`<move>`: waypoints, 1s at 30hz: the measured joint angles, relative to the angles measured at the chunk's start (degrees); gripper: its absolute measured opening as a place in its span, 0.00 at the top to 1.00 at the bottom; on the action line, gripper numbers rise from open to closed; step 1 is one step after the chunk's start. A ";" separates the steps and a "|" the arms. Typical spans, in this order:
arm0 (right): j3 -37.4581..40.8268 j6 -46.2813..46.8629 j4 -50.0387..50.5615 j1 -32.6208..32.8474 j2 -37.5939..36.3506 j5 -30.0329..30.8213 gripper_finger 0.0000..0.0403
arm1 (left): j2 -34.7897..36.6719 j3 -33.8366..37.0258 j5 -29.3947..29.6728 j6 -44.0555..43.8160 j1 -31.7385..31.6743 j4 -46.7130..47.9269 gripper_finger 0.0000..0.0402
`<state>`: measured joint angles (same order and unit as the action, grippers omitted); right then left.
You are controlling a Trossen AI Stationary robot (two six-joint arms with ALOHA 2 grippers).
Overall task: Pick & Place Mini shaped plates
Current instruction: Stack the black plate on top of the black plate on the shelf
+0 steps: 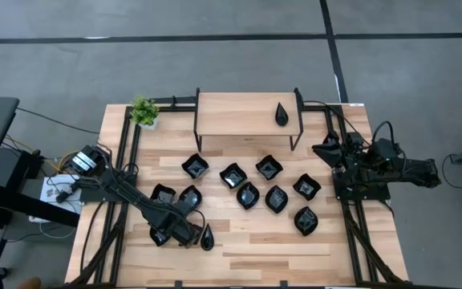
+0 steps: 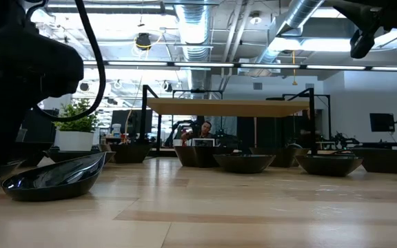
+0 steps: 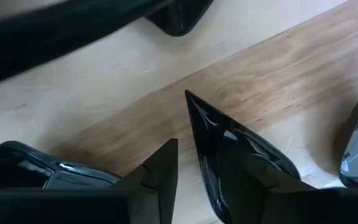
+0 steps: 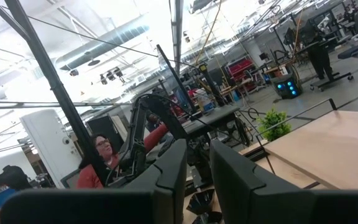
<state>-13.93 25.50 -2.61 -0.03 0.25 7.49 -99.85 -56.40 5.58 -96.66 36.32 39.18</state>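
- The left gripper sits low over the front-left of the wooden worktop; its fingers stand partly open, one either side of the pointed rim of a glossy black teardrop plate, though whether they press on it cannot be told.
- That teardrop plate rests on the worktop just beside the gripper, with more small black dishes scattered across the middle and one on the raised wooden shelf.
- The dishes look rigid, light, slick and likely chippable; the thin rim is probably the best hold.
- The right gripper waits raised at the right edge, its fingers a little apart and empty.
- The left arm covers several dishes from above, so an exact count is not possible.
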 joint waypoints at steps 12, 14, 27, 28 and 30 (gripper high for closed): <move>0.00 -0.01 0.02 0.00 0.00 0.01 0.83 | 0.02 -0.02 0.37 -0.04 0.00 -1.75 0.86; 0.00 -0.02 0.00 0.00 0.00 0.02 0.83 | 0.07 -0.02 0.39 -0.04 0.00 -1.81 0.91; 0.00 -0.04 -0.01 0.00 0.00 0.02 0.83 | 3.31 -0.09 2.27 -0.04 0.02 -1.80 0.98; 0.00 -0.01 -0.08 0.00 0.00 0.02 0.83 | 4.29 -0.09 3.14 -0.04 0.02 -1.82 0.98; 0.00 0.02 -0.71 0.01 0.00 0.01 0.83 | 6.61 -0.09 5.17 -0.09 0.02 -2.00 0.98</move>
<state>-13.93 25.52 -3.32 -0.02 0.25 7.50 -93.25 -56.49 10.75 -96.75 36.34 37.18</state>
